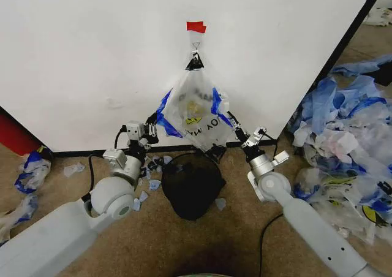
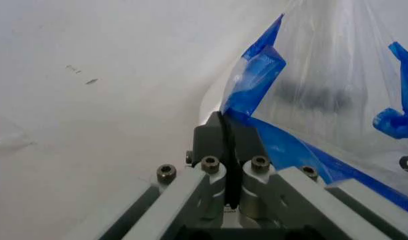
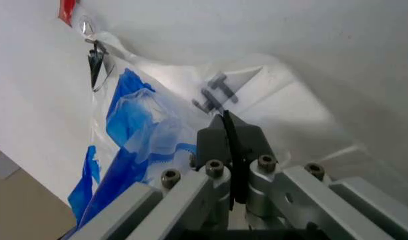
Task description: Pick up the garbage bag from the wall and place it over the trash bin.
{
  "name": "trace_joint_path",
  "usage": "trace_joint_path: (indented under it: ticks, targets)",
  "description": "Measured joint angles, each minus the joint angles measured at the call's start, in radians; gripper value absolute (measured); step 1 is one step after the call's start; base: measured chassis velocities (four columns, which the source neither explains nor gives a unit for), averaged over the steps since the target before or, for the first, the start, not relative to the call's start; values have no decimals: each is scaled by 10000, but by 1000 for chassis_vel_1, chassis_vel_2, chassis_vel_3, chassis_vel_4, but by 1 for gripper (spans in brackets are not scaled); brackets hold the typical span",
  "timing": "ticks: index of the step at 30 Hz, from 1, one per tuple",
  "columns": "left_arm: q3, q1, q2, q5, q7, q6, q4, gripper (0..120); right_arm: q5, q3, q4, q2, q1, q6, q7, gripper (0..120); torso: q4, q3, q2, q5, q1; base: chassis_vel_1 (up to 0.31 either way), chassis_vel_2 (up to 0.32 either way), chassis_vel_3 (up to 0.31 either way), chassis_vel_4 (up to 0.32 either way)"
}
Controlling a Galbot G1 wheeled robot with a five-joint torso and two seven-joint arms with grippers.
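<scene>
Against the wall (image 1: 92,56), at about 12 o'clock from the robot, the garbage bag (image 1: 195,114) hangs by its bottom from a black clip (image 1: 195,60) on a small hook (image 1: 195,43) under a red tape patch (image 1: 196,26), mouth and blue handles pointing down, print upside down. Long axis runs 12 to 6 o'clock, hook to mouth. Left gripper (image 1: 152,122) sits at 9 o'clock of the bag mouth, fingers pinched closed on the left blue handle (image 2: 252,80); left wrist view shows the pads together with blue film pinched between. Right gripper (image 1: 233,119) sits at 3 o'clock of the mouth, closed on the bag's right edge; right wrist view shows its pads together with clear film (image 3: 291,100) at the tips. Both arms about equally near, one per side, mouth spread between them. Trash bin (image 1: 192,188) stands on the carpet (image 1: 245,240) at 6 o'clock of the bag, just below the mouth, between the two arms; inside looks dark, contents cannot be told. Judgement: bag not yet freed from the clip, so it has to come off the hook, then drop straight toward 6 o'clock over the bin rim. Blue-and-white plastic scraps (image 1: 343,136) piled at 3 o'clock, more bits (image 1: 30,170) at 9 o'clock.
</scene>
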Motion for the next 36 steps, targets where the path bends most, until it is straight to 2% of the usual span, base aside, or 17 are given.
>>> trace_joint_path:
  ticks: [7,18,26,28,31,34,36]
  targets:
    - [35,-31,-20,-1,8,0,41,0,-264,185,-440,-244,400,86,-154,0,-1,0,0,-1,0,0,0,0,0]
    - [161,-162,-101,-7,12,0,101,0,-51,586,-198,-226,706,86,-764,0,0,0,0,0,1,0,0,0,0]
    - [115,-145,-97,-23,3,6,83,0,-103,1092,44,-594,977,-40,-732,32,-1,1,0,-1,0,0,0,0,0]
    - [110,-155,-97,-29,1,9,83,0,-96,1126,173,-638,975,-63,-703,34,-1,1,0,-1,1,0,0,0,0]
    - [104,-182,-84,-44,-6,19,83,0,42,1079,888,-813,892,-217,-555,47,-1,0,0,-1,1,0,0,0,0]
    - [104,-181,-48,-50,-16,29,79,0,266,579,2062,-1157,782,-488,-129,62,-1,0,0,-2,0,0,0,0,0]
    - [104,-180,-41,-50,-16,30,77,0,312,378,2422,-1270,783,-577,113,65,0,0,1,-1,0,0,0,0,0]
